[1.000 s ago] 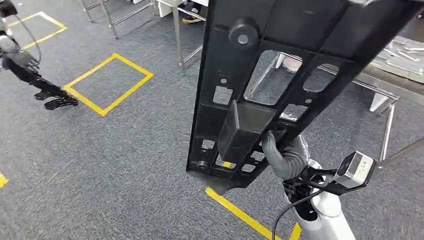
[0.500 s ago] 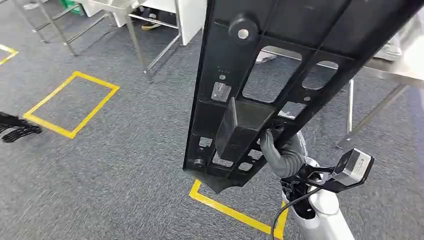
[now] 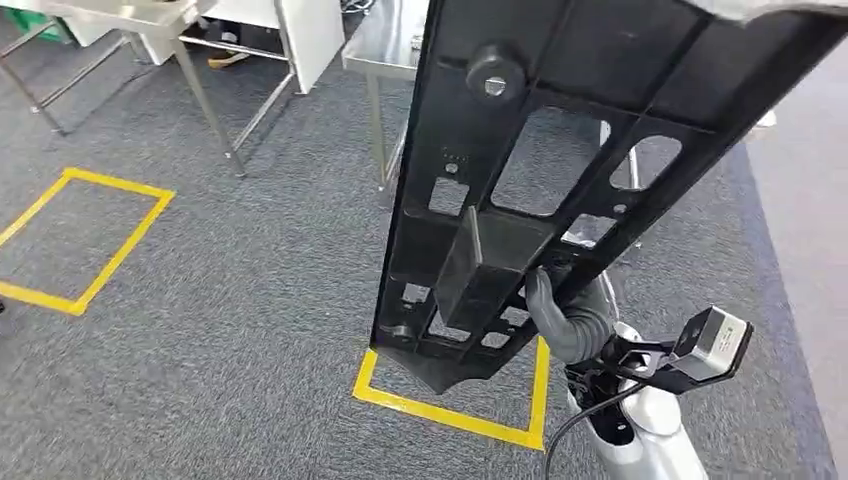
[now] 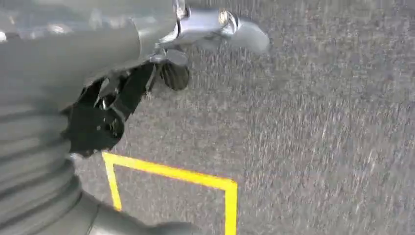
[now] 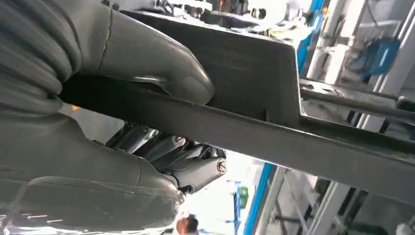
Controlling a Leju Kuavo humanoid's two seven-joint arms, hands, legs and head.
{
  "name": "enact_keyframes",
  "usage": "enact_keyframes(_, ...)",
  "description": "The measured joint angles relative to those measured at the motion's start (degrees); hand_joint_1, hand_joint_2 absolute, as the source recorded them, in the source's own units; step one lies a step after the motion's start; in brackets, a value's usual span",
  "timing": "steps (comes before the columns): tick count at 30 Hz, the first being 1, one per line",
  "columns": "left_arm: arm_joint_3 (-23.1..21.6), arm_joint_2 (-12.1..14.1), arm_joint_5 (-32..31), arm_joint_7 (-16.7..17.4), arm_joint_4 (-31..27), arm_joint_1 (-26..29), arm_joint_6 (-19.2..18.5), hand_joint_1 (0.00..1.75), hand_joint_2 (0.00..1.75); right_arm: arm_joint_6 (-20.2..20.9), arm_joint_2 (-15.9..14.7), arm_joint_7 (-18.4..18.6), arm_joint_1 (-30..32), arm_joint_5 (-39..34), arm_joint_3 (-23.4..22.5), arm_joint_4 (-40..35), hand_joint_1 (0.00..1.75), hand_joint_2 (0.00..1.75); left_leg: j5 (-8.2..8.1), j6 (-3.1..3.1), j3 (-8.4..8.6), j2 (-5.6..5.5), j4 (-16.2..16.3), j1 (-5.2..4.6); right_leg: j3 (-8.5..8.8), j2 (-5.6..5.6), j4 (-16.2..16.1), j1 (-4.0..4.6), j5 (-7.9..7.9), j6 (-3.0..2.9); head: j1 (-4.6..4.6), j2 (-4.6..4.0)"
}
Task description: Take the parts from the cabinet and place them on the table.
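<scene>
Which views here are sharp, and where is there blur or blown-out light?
Head view: mostly sharp; the black part and right hand read clearly. Left wrist view: carpet smeared with motion blur. Right wrist view: thumb in focus, background soft, bright patch overexposed.

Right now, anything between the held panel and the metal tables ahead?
Nothing visible on the floor. The right hand grips the black panel; bare grey carpet leads to the steel tables. The panel itself hides much of the way ahead.
</scene>
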Motion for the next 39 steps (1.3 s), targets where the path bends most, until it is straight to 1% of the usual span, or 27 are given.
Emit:
enact_keyframes(1, 0.0, 0.0, 0.0, 0.0, 0.0, -0.1, -0.1, 0.0, 1.75, 0.0, 0.0, -0.1, 0.0, 0.0, 0.0, 0.0, 1.75, 1.75, -0.3, -0.29, 0.17, 0.54, 0.2, -0.02, 2.83, -1.94, -5.0, 0.08, 1.68, -0.2, 0.07, 0.0)
enact_keyframes(2, 0.0, 0.0, 0.0, -0.1, 0.0, 0.0, -0.1, 0.0, 1.75, -0.1, 0.0, -0.2, -0.1, 0.0, 0.0, 0.0, 1.75, 1.75, -0.68, -0.75, 0.23, 0.95, 0.4, -0.56, 3.38, -3.42, -6.1, 0.76, 0.82, -0.78, 0.04, 0.0)
enact_keyframes(6, -0.1, 0.0, 0.0, -0.3, 0.0, -0.4, -0.2, 0.0, 1.75, -1.1, 0.0, -0.3, 0.0, 0.3, 0.1, 0.2, 1.75, 1.75, -1.1, -1.99, 1.01, 3.05, 0.3, -0.5, 3.02, -0.78, -6.3, 0.74, 1.14, -2.11, 0.0, 0.0)
enact_keyframes(7, -0.1, 0.1, 0.1, -0.2, 0.0, -0.5, -0.2, 0.0, 1.75, -1.2, 0.0, -0.4, 0.1, 0.3, 0.1, 0.2, 1.75, 1.75, -1.79, -2.44, 0.92, 1.56, 0.8, -0.08, 3.38, -0.16, -6.7, 0.24, 1.36, -2.5, -0.02, 0.0)
enact_keyframes(8, -0.1, 0.1, 0.0, 0.1, 0.0, -0.4, -0.3, 0.0, 1.75, -1.4, 0.0, -0.6, -0.1, 0.4, 0.1, 0.2, 1.75, 1.75, -3.49, -2.59, -0.01, -1.52, 3.3, -0.02, 3.4, 0.45, -6.7, 0.21, 1.41, -2.84, -0.24, 0.0)
enact_keyframes(9, -0.1, 0.1, 0.0, 0.3, 0.0, -0.3, -0.3, 0.0, 1.75, -1.6, 0.1, -0.6, -0.1, 0.5, 0.2, 0.3, 1.75, 1.75, -4.81, -2.63, -1.11, -2.54, 5.6, 0.07, 3.37, 0.7, -6.7, 0.22, 1.39, -3.06, -0.31, 0.0)
enact_keyframes(12, -0.1, 0.1, 0.0, 0.8, 0.0, 0.0, -0.5, 0.0, 1.75, -2.5, 0.2, -0.7, 0.1, 1.3, 0.7, 0.6, 1.75, 1.75, -9.43, -2.87, -6.49, -4.05, 16.7, 0.12, 3.35, 2.47, -6.7, 0.49, 1.37, -3.33, -0.37, 0.0)
enact_keyframes(13, -0.1, 0.1, 0.0, 1.0, 0.0, 0.1, -0.5, 0.0, 1.75, -2.7, 0.2, -0.7, 0.2, 1.5, 0.8, 0.7, 1.75, 1.75, -9.53, -2.86, -7.86, -4.11, 19.0, 0.12, 3.38, 2.82, -6.6, 0.6, 1.33, -3.4, -0.37, 0.0)
enact_keyframes(14, -0.1, 0.1, 0.0, 1.2, 0.0, 0.2, -0.5, 0.0, 1.75, -3.3, 0.2, -0.6, 0.3, 1.8, 1.0, 0.9, 1.75, 1.75, -8.14, -2.76, -7.93, -4.11, 18.3, 0.11, 3.48, 3.45, -6.6, 0.66, 1.31, -3.43, -0.37, 0.0)
enact_keyframes(15, -0.1, 0.1, 0.0, 1.4, 0.0, 0.1, -0.5, 0.0, 1.75, -3.7, 0.2, -0.6, 0.3, 2.2, 1.0, 1.0, 1.75, 1.75, -5.4, -2.55, -6.69, -4.14, 14.8, 0.11, 3.56, 4.01, -6.5, 0.67, 1.27, -3.4, -0.41, 0.0)
enact_keyframes(17, -0.1, 0.1, 0.0, 1.6, 0.0, 0.0, -1.1, 0.0, 1.75, -4.3, 0.3, -0.6, 0.3, 2.4, 1.1, 1.2, 1.75, 1.75, 0.19, -1.98, -2.48, -4.46, 4.5, 0.11, 3.81, 4.72, -6.3, 0.72, 1.02, -3.15, -0.42, 0.0)
enact_keyframes(18, -0.1, 0.2, 0.0, 1.6, 0.0, -0.1, -1.5, 0.0, 1.75, -4.4, 0.3, -0.7, 0.3, 2.4, 1.1, 1.2, 1.75, 1.75, -0.23, -1.47, -1.28, -5.32, 2.0, 0.1, 3.79, 4.8, -6.4, 0.69, 0.92, -2.97, -0.39, 0.0)
enact_keyframes(20, -0.1, 0.2, -0.1, 1.6, 0.0, -0.2, -2.1, 0.0, 1.75, -5.1, 0.3, -0.8, 0.4, 2.6, 1.2, 1.2, 1.75, 1.75, -0.27, -1.07, -1.38, -5.25, 1.2, -0.41, 3.38, 5.06, -6.4, 0.82, 0.88, -2.15, -0.39, 0.0)
enact_keyframes(22, -0.1, 0.3, 0.0, 1.4, 0.0, -0.2, -2.3, 0.0, 1.75, -5.5, 0.3, -0.9, 0.7, 3.1, 1.3, 1.2, 1.75, 1.75, -0.32, -0.13, -1.15, -5.08, 0.7, -0.36, 3.47, 4.97, -5.5, 0.91, 1.7, -1.27, -0.26, 0.0)
enact_keyframes(24, -0.1, 0.3, 0.0, 1.4, 0.0, -0.2, -2.3, 0.0, 1.75, -6.2, 0.3, -0.9, 0.5, 3.5, 1.6, 1.2, 1.75, 1.75, -0.26, 0.58, -0.25, -4.77, 0.5, -0.11, 2.7, 2.7, -3.4, 0.8, 0.1, -0.7, -0.15, 0.0)
enact_keyframes(26, -0.2, 0.4, 0.0, 1.2, 0.0, -0.2, -2.4, 0.0, 1.75, -6.7, 0.3, -1.0, 0.2, 3.8, 1.9, 1.2, 1.75, 1.75, -0.44, 0.84, -0.14, -4.4, 0.5, -0.19, -1.53, 1.78, 4.5, 0.57, -4.04, 0.11, 0.09, 0.0)
enact_keyframes(27, -0.2, 0.4, 0.0, 1.1, 0.0, -0.1, -2.4, 0.0, 1.75, -6.9, 0.3, -1.0, 0.3, 3.9, 2.1, 1.3, 1.75, 1.75, -0.66, 0.82, -0.1, -4.2, 0.5, -0.19, -4.07, 1.72, 9.0, 0.42, -5.87, 0.02, 0.24, 0.0)
enact_keyframes(28, -0.2, 0.4, 0.0, 1.0, 0.0, 0.0, -2.4, 0.0, 1.75, -7.1, 0.3, -1.0, 0.3, 3.9, 2.1, 1.4, 1.75, 1.75, -0.85, 0.7, 0.04, -4.03, 0.5, -0.18, -5.89, 1.66, 11.9, 0.22, -6.44, 0.01, 0.2, 0.0)
enact_keyframes(29, -0.2, 0.5, 0.0, 1.0, 0.0, 0.0, -2.5, 0.0, 1.75, -7.2, 0.3, -1.0, 0.3, 3.9, 2.2, 1.5, 1.75, 1.75, -1.17, 0.59, 0.35, -3.9, 0.5, -0.15, -6.26, 1.56, 11.7, 0.0, -5.64, 0.23, 0.2, 0.0)
enact_keyframes(30, -0.2, 0.5, 0.0, 0.9, 0.0, 0.1, -2.5, 0.0, 1.75, -7.2, 0.3, -1.0, 0.3, 4.0, 2.3, 1.6, 1.75, 1.75, -1.48, 0.39, 0.79, -3.82, 0.6, -0.1, -5.33, 1.44, 9.3, -0.2, -3.69, 0.16, 0.22, 0.0)
enact_keyframes(32, -0.2, 0.4, 0.0, 0.7, 0.0, 0.1, -2.6, 0.0, 1.75, -7.3, 0.3, -1.2, 0.1, 4.0, 2.5, 1.6, 1.75, 1.75, -2.47, -0.12, 2.27, -3.62, 0.6, 0.06, -0.34, 0.79, -1.4, -0.36, 2.53, 0.16, 0.22, 0.0)
enact_keyframes(33, -0.2, 0.4, 0.0, 0.6, 0.0, 0.1, -2.7, 0.0, 1.75, -7.3, 0.3, -1.3, -0.1, 4.0, 2.6, 1.7, 1.75, 1.75, -2.98, -0.44, 2.41, -3.46, 0.5, 0.07, 1.08, 0.12, -4.6, -0.29, 3.3, 0.09, 0.31, 0.0)
enact_keyframes(34, -0.3, 0.5, 0.0, 0.5, 0.0, 0.0, -2.7, 0.0, 1.75, -7.3, 0.4, -1.4, -0.3, 4.0, 2.7, 1.8, 1.75, 1.75, -3.22, -0.86, 2.81, -3.4, 0.7, -0.09, 1.01, -0.15, -5.7, 0.31, 0.67, -0.38, 0.35, 0.0)
enact_keyframes(35, -0.4, 0.5, 0.0, 0.4, 0.0, 0.0, -2.7, 0.0, 1.75, -7.4, 0.4, -1.4, -0.3, 4.0, 2.9, 1.8, 1.75, 1.75, -3.48, -1.29, 2.82, -3.2, 0.2, -0.18, 1.17, -0.06, -5.3, 0.42, 1.0, -1.21, 0.31, 0.0)
enact_keyframes(36, -0.5, 0.5, 0.0, 0.4, 0.0, 0.0, -2.7, 0.0, 1.75, -7.5, 0.4, -1.5, -0.3, 4.0, 2.9, 1.8, 1.75, 1.75, -3.56, -1.74, 3.73, -2.95, 0.1, -0.29, 1.38, 0.22, -5.5, 0.4, 1.52, -1.6, 0.35, 0.0)
enact_keyframes(38, -0.5, 0.5, 0.0, 0.4, 0.0, -0.1, -2.7, 0.0, 1.75, -7.5, 0.7, -1.4, -0.3, 4.0, 3.1, 1.9, 1.75, 1.75, -3.66, -2.29, 4.04, -3.0, 1.1, -0.11, 2.77, 0.76, -5.9, 0.09, 0.8, -2.51, 0.2, 0.02)
enact_keyframes(39, -0.5, 0.6, 0.0, 0.4, 0.0, -0.2, -2.7, 0.0, 1.75, -7.5, 0.7, -1.5, -0.4, 4.0, 3.2, 1.9, 1.75, 1.75, -3.48, -2.52, 3.19, -3.49, 3.1, 0.11, 3.56, 0.86, -6.1, 0.1, 0.4, -2.94, 0.33, 0.0)
